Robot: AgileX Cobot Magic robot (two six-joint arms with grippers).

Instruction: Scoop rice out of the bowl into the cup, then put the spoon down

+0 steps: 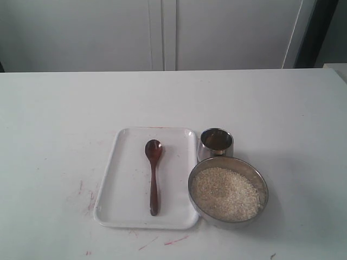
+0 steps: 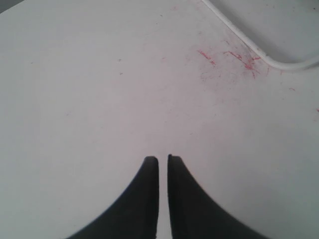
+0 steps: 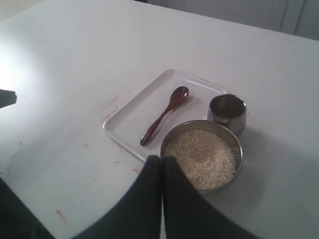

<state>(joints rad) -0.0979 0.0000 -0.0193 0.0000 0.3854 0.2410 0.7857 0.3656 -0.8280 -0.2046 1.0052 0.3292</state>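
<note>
The dark wooden spoon (image 1: 153,174) lies lengthwise on the white tray (image 1: 116,200), its oval end pointing to the far side. Right of the tray stands the wide steel bowl (image 1: 228,191) filled with off-white rice (image 1: 225,193). The small steel cup (image 1: 216,143) sits just behind the bowl. Neither gripper shows in the exterior view. My right gripper (image 3: 161,158) hovers shut and empty, high up in front of the bowl (image 3: 202,155), with the spoon (image 3: 164,115) and cup (image 3: 227,113) beyond. My left gripper (image 2: 163,159) is shut with a thin slit, over bare table.
The white table (image 1: 54,135) carries faint red marks (image 1: 87,196) left of the tray and along its front edge. The tray's rim (image 2: 259,52) crosses one corner of the left wrist view. Pale cabinet doors (image 1: 162,32) stand behind the table.
</note>
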